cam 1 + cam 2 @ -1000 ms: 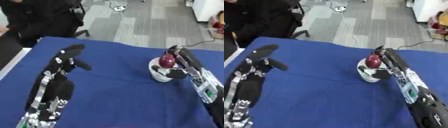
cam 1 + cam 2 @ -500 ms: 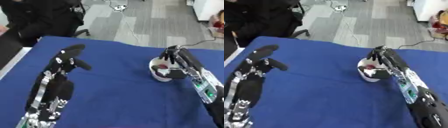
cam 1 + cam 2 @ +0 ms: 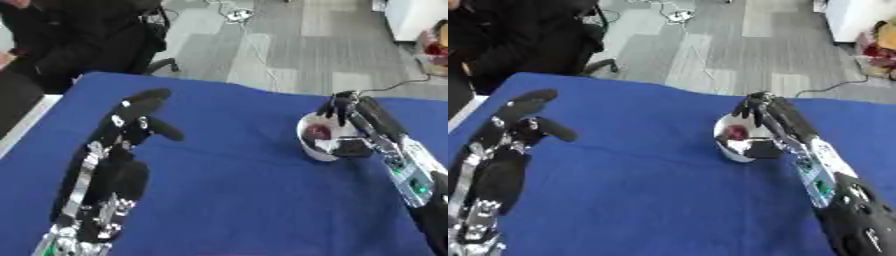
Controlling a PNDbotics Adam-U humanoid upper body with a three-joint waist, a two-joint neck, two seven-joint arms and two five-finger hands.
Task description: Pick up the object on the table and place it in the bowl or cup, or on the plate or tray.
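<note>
Dark red object (image 3: 316,133) sits inside the white cup (image 3: 310,148), centre right on the blue desk (image 3: 236,190). Right hand (image 3: 354,116) hangs over the rim, fingers spread, holding nothing, likely releasing. Left hand (image 3: 131,120) idles open at left, out of the way.
</note>
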